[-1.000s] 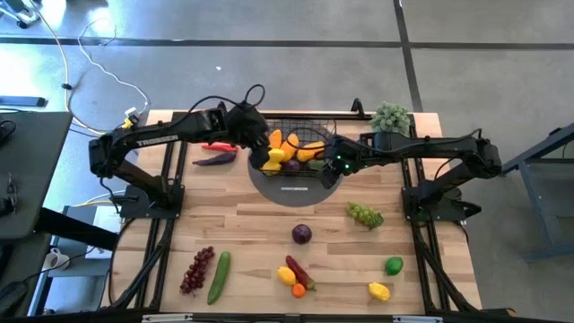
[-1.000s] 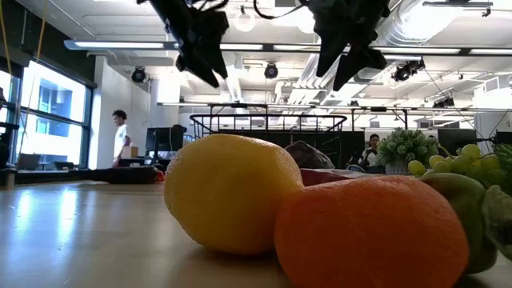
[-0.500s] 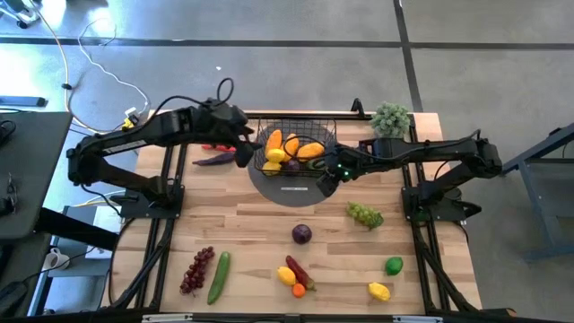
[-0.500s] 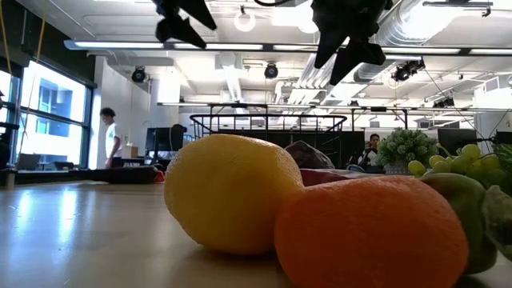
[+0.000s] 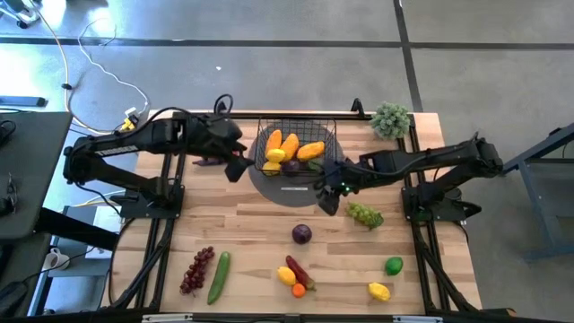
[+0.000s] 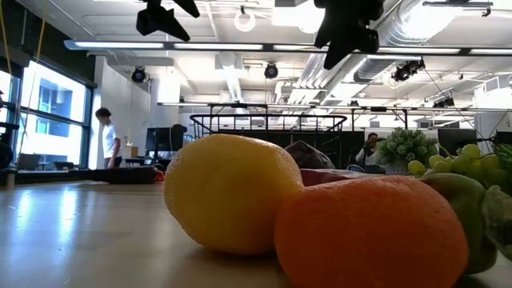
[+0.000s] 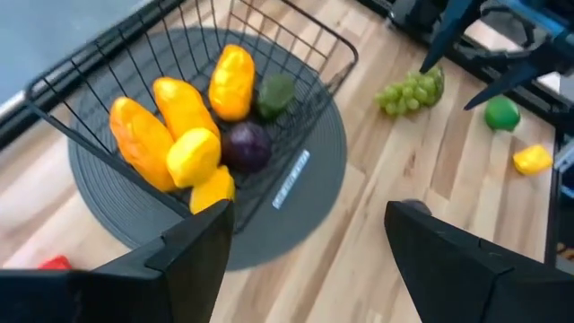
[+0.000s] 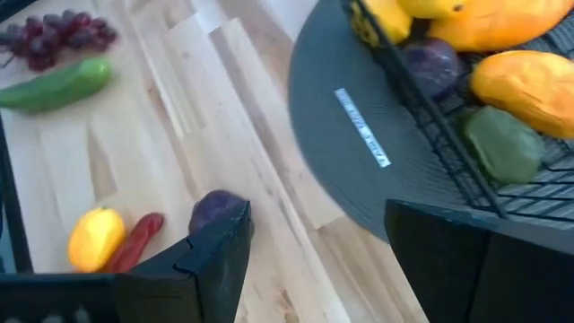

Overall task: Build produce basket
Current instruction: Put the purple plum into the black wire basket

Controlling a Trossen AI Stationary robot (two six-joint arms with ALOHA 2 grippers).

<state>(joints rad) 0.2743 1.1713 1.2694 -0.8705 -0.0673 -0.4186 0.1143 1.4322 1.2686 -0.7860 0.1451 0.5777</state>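
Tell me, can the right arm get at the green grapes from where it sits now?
Probably yes. The right gripper hangs open and empty just off the round mat, and the green grapes lie close beside it on bare wood, nothing between.

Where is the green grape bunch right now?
In the high view, the green grape bunch lies on the table's right side, just right of the right gripper and up-right of the purple plum.
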